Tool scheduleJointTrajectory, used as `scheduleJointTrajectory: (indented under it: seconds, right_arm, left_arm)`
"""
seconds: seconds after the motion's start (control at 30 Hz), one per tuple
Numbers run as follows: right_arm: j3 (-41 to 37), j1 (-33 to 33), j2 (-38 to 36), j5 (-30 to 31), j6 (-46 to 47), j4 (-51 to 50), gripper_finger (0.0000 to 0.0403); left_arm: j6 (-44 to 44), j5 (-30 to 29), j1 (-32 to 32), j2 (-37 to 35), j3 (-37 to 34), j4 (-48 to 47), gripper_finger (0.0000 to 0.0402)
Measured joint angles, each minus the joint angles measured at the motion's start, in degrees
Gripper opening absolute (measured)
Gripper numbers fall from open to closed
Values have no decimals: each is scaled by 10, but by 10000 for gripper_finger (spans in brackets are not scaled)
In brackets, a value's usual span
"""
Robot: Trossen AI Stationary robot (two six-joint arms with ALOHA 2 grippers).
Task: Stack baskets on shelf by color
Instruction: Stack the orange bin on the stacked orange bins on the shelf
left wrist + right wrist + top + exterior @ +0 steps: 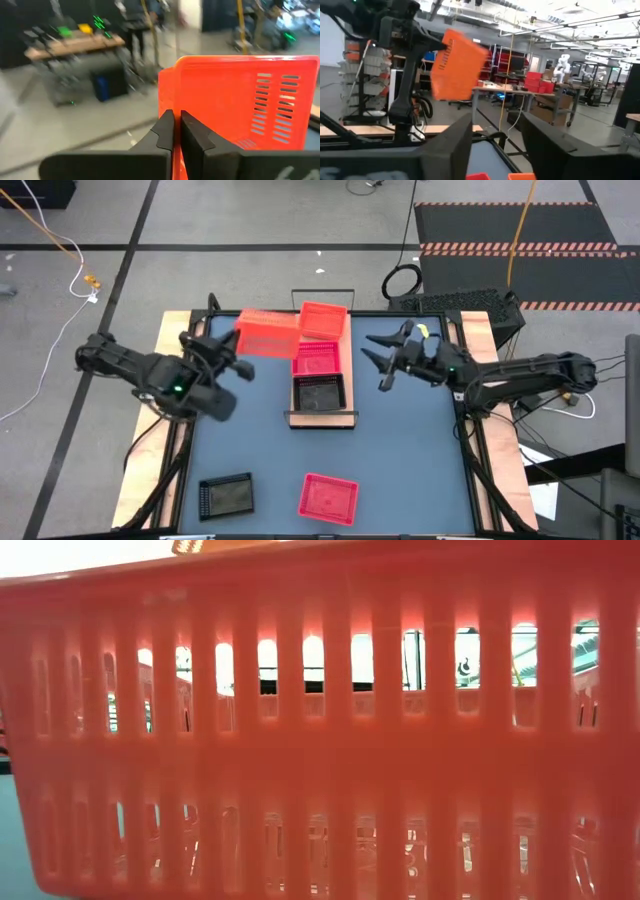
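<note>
My left gripper [241, 366] is shut on an orange basket [268, 333], held up over the table's far left, beside the shelf [322, 418]. The same basket [456, 62] shows tilted in the right wrist view. On the light-wood shelf sit a black basket [318, 393] at its near end, a pink basket [315, 360] in the middle and an orange-red basket [323, 320] at the far end. My right gripper [378, 362] hangs open right of the shelf, touching nothing. A pink basket [328, 498] and a black basket [226, 496] rest on their bottoms near the table's near edge. My left gripper [174, 122] pinches the rim of the orange basket's end wall [167, 92] between its two fingers, coming from the table's left. The basket is lifted clear and tipped up on edge, with its open side turned toward the gripper.
The dark blue tabletop [420, 460] lies bare right of the shelf and between the two near baskets and the shelf. The low view is filled by a pink-red basket's mesh wall [320, 740] right at the camera. Wooden side rails [500, 450] edge the table.
</note>
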Motion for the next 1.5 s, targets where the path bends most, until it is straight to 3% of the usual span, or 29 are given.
scheduleJointTrajectory:
  seconds: [0.13,0.3,0.53,0.63,0.73,0.97,1.1,1.27,1.5]
  right_arm:
    - [20,0,41,0,-4,12,205]
    - [25,0,96,-35,-7,76,244]
    - [25,0,166,-36,-4,178,226]
    - [25,0,183,17,-8,196,213]
    - [25,-1,192,79,-21,207,204]
    - [25,-18,195,110,-21,204,177]
    - [25,-23,195,112,-52,187,126]
    - [26,-24,192,147,-111,169,18]
    - [29,-24,182,185,-103,159,3]
  left_arm:
    - [133,-54,43,15,-58,197,7]
    - [319,-60,84,50,-116,461,23]
    - [512,-3,114,119,-128,718,8]
    - [569,9,120,139,-128,787,15]
    - [601,12,122,153,-128,831,22]
    - [626,86,131,162,-128,862,9]
    - [624,89,134,163,-128,862,25]
    - [648,108,132,163,-128,863,28]
    - [681,110,139,164,-128,868,30]
